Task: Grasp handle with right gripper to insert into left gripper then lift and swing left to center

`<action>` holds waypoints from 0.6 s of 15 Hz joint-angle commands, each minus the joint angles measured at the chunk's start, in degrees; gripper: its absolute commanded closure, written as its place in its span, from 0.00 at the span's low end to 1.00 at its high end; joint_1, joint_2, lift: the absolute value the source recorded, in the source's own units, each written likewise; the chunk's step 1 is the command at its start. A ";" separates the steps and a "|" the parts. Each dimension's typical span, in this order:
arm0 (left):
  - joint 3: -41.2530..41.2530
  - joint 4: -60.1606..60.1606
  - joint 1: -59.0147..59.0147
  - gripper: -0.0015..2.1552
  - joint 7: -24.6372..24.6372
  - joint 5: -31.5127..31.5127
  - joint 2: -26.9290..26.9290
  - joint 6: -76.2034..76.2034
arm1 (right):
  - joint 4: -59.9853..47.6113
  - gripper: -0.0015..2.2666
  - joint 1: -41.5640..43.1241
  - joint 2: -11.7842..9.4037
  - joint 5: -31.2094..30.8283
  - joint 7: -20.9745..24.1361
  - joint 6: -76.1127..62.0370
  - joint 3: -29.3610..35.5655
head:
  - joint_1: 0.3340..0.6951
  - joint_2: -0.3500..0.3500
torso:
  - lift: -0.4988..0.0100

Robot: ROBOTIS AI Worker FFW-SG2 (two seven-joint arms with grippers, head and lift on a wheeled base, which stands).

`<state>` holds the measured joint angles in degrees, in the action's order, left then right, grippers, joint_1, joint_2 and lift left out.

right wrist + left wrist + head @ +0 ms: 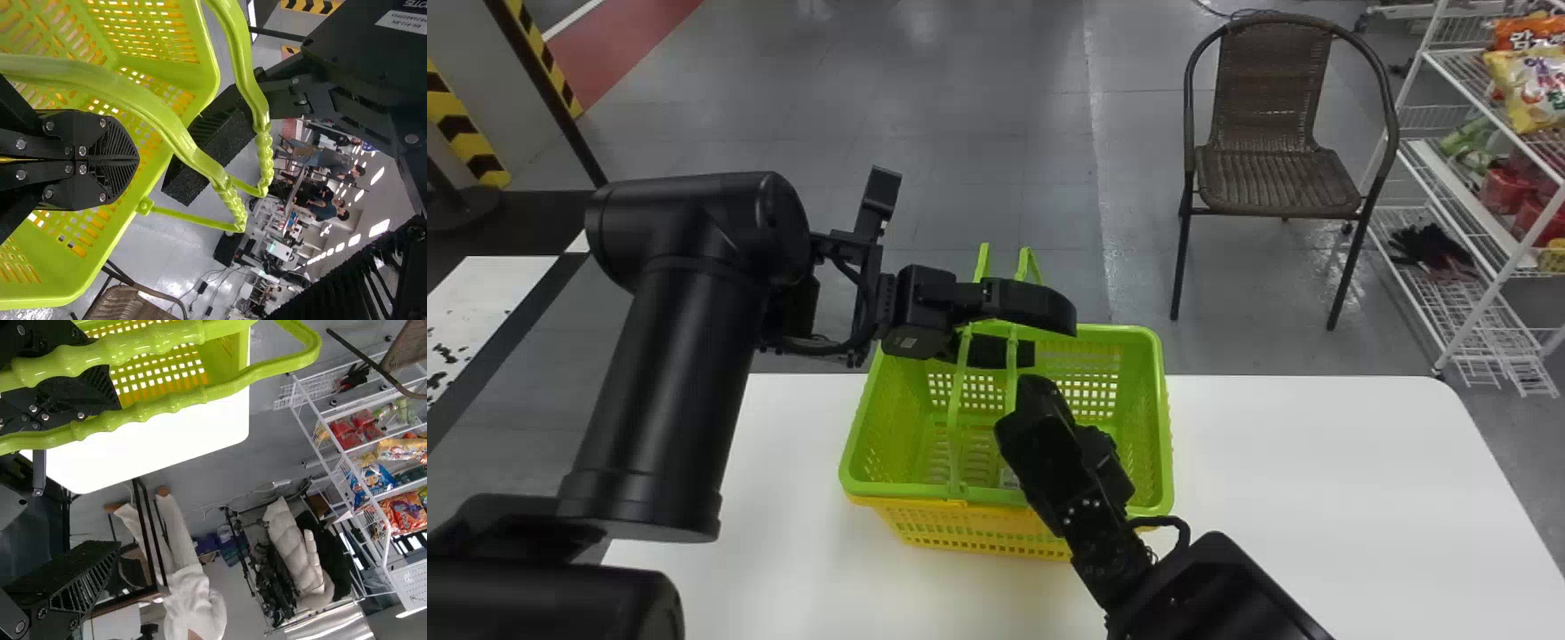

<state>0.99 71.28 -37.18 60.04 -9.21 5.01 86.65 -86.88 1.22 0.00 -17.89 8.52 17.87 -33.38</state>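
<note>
Head view, table: white top [1316,480], baskets on it.
Chair: brown wicker [1272,169], beyond table.
Basket: green [1156,418], nested in yellow basket [978,533].
Handles: two, green [959,400], raised; grips between left gripper's fingers.
Left gripper: [1054,333] over basket, spread wide, nothing clamped.
Right gripper: [1024,400] over basket, near handles; right wrist view, fingers [113,143] together, nothing held.

Wicker chair [1272,173] beside white wire shelves [1463,191]
</note>
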 commanded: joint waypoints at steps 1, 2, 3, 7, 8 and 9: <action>-0.55 0.08 0.09 0.05 0.08 -0.11 0.00 0.15 | -2.07 0.86 -1.75 0.05 -0.04 0.01 -0.32 1.74 | 1.00 0.65 | 0.98; -0.55 0.00 0.09 0.05 0.08 -0.55 0.00 0.15 | -3.48 0.86 -2.80 0.05 0.04 -0.08 -0.32 2.88 | 1.00 0.64 | 0.98; -0.63 0.00 0.00 0.05 -0.01 -1.07 0.09 0.15 | -5.41 0.86 -4.12 -0.26 0.13 -0.17 -0.32 4.38 | 1.00 0.64 | 0.98; -1.86 -2.29 -0.53 0.05 0.17 -3.27 -0.09 -0.02 | -14.20 0.86 -11.15 -3.52 1.71 -0.43 -0.85 11.06 | 1.00 0.56 | 0.98; -1.95 -2.82 -0.79 0.05 0.17 -3.71 0.00 -0.02 | -16.04 0.86 -13.53 -4.13 2.24 -0.43 -2.61 13.25 | 1.00 0.54 | 0.98; -1.95 -3.26 -0.97 0.05 0.17 -3.71 0.00 -0.20 | -17.54 0.86 -16.08 -4.57 3.21 -0.43 -5.42 15.89 | 1.00 0.51 | 0.98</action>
<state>-0.83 68.78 -37.87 60.20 -12.62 4.97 86.61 -101.90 -11.25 -3.77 -15.73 8.08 15.64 -20.97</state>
